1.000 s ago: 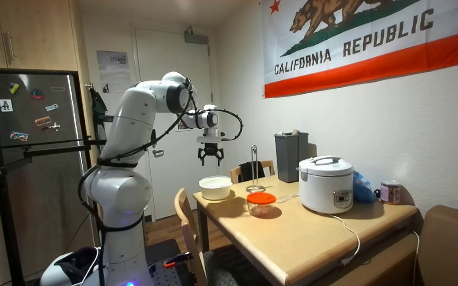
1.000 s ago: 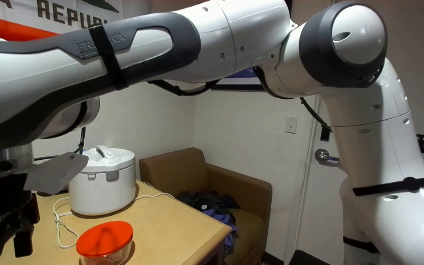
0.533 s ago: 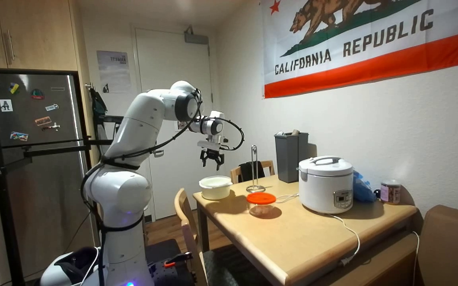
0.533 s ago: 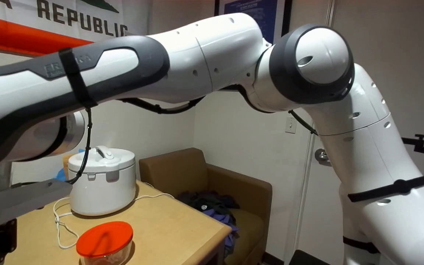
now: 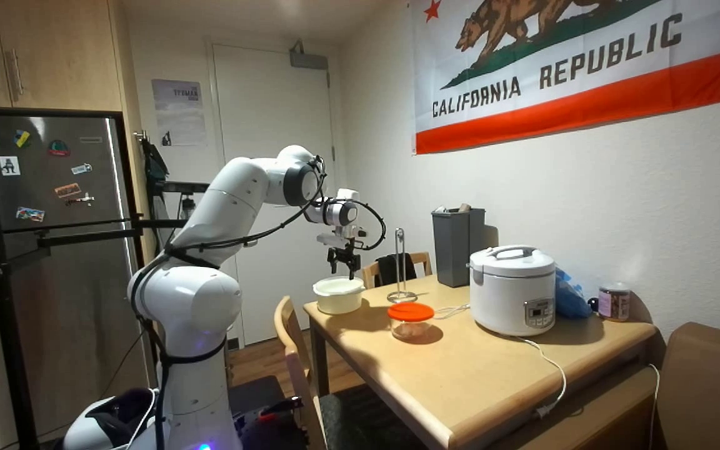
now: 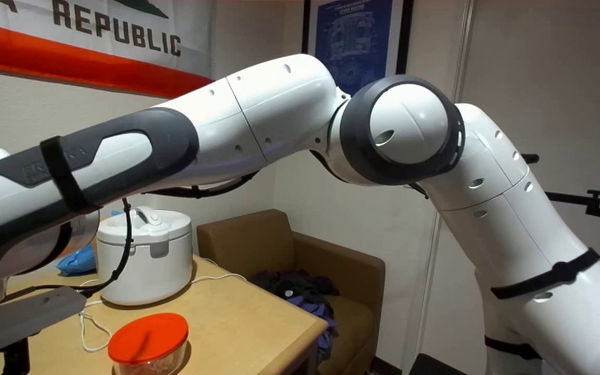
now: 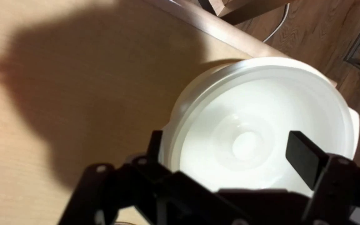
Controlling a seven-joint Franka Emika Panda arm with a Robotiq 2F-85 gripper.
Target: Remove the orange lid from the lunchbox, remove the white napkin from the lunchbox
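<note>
The orange lid (image 5: 411,311) sits flat on the clear round lunchbox (image 5: 409,330) on the table. In an exterior view the lid (image 6: 149,337) and the lunchbox (image 6: 159,366) show near the bottom edge. Something pale shows faintly through the lunchbox's side; I cannot tell if it is the napkin. My gripper (image 5: 344,273) is open and empty, close above the white bowl (image 5: 338,300), left of the lunchbox and higher. In the wrist view my gripper (image 7: 225,135) stands wide open over the empty bowl (image 7: 261,93). The lunchbox and lid do not show there.
A metal stand (image 5: 400,269) rises behind the lunchbox. The white rice cooker (image 5: 504,300) with its cord stands to the right, and a grey bin (image 5: 450,247) stands at the back. A wooden chair (image 5: 297,350) is at the table's near left edge.
My gripper has come down and slightly to the right in an exterior view, from high above the white bowl to just over it, staying open. The lid and lunchbox have not moved.
</note>
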